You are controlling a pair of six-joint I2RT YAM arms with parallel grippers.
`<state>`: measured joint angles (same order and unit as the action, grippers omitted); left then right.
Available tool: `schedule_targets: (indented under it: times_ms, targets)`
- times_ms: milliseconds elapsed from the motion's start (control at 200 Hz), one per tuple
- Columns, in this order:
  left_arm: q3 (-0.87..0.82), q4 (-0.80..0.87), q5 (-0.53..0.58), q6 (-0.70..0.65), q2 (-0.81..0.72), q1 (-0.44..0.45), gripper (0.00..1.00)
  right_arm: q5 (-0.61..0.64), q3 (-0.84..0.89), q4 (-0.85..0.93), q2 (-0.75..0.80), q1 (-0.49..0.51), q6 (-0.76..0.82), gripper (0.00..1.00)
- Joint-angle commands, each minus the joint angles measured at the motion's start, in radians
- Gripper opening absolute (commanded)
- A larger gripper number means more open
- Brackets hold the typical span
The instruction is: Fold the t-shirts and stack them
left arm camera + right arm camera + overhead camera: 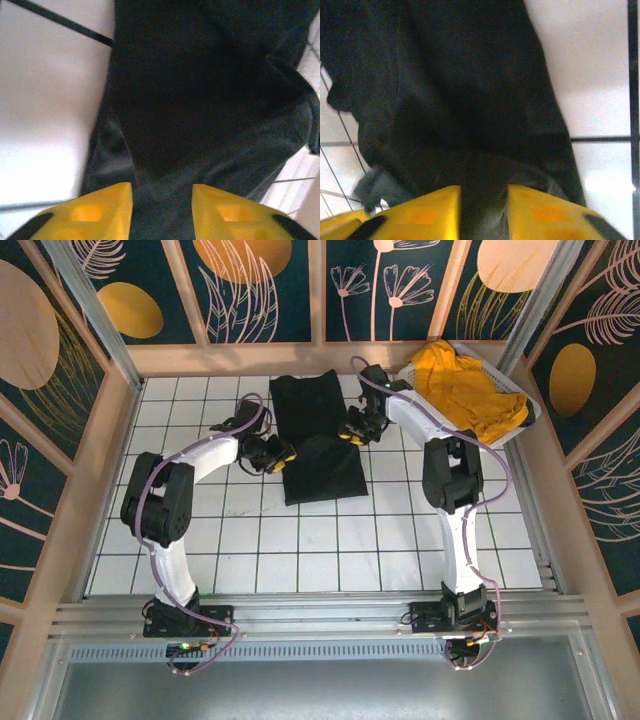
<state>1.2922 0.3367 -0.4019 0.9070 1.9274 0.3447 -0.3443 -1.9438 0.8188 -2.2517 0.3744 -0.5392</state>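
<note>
A: White tiled table [250, 560], floral panels round it, arm bases at the near edge. Where's the shirt?

B: The black t-shirt [320, 455] is mid-table, flat. Its near half looks like a folded flap, a bit skewed against the narrower far half.

A: Pincers?

B: The left gripper [162, 192] is at the shirt's left edge, about mid-length. Its yellow fingers [105, 205] stand apart, with black cloth running through the gap. I can't tell if the cloth is pinched, but it doesn't look clamped. The right gripper [484, 195] is at the right edge, slightly farther back. Same story: jaws apart over a bunched bit of black fabric.

A: Step?

B: My guess is a fold on the black one, both arms at the crease line.

A: How to do it well?

B: If releasing, lift both straight up so no cloth snags on a finger and drags the flap. If gripping, each side should take both layers at matching points, then move together. Otherwise the skew gets worse. Squaring the near flap would help, since later folds build on it.

A: The other shirt?

B: The yellow t-shirt [465, 390] is crumpled in the white basket [530, 405], far right, well apart from both grippers. Not folded yet.
</note>
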Motion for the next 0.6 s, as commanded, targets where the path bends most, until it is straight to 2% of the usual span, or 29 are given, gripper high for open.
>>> schedule_targets:
  times_ms: [0,35,95,250,370,470,596]
  targets:
    - [0.055,0.040,0.081,-0.031,-0.026,-0.008,0.62,0.021,-0.078,0.029,0.000,-0.016,0.039,0.51]
    - [0.042,0.036,0.098,-0.025,-0.054,-0.008,0.67,0.041,-0.065,0.038,0.018,-0.020,0.044,0.54]
    - [-0.007,0.025,0.097,-0.003,-0.105,-0.009,0.68,0.070,0.025,0.017,0.082,-0.028,0.037,0.56]
    - [-0.231,0.006,0.029,0.119,-0.280,0.011,0.59,0.091,0.400,-0.122,0.329,-0.024,0.003,0.59]
    - [-0.373,-0.032,-0.045,0.224,-0.324,0.044,0.56,0.048,0.642,-0.193,0.449,0.001,-0.011,0.58]
    - [-0.422,-0.094,-0.083,0.306,-0.308,0.075,0.57,0.015,0.744,-0.234,0.490,0.010,-0.028,0.58]
    - [-0.398,-0.125,-0.088,0.336,-0.248,0.095,0.57,0.009,0.749,-0.235,0.458,0.018,-0.020,0.59]
